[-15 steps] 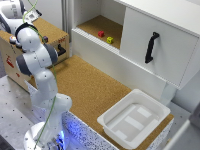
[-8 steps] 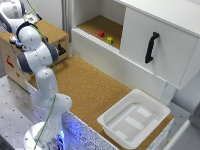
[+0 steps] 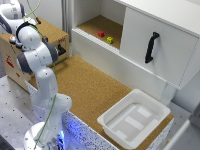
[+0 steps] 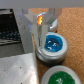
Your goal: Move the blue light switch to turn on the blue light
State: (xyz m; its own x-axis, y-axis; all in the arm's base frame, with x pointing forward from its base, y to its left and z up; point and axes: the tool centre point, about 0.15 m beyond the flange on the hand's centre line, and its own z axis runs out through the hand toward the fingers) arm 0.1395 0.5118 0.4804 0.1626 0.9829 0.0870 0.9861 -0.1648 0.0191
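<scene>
In the wrist view my gripper (image 4: 41,31) hangs just above a round blue light (image 4: 53,45) set in a grey ring. Its two fingers (image 4: 32,35) stand close together, with a small orange glow between them near their base. I cannot tell whether the blue cap is lit. A green round cap (image 4: 63,77) sits beside the blue one. I cannot make out the blue switch in either view. In the exterior view the arm (image 3: 36,55) reaches over the wooden box (image 3: 52,35) at the exterior view's left, and the arm hides the fingertips.
A white cabinet (image 3: 165,45) with a black handle (image 3: 151,47) stands at the back. Its open shelf holds a red block (image 3: 101,34) and a yellow block (image 3: 110,39). A white tray (image 3: 134,119) sits on the cork tabletop (image 3: 90,85) at the exterior view's right.
</scene>
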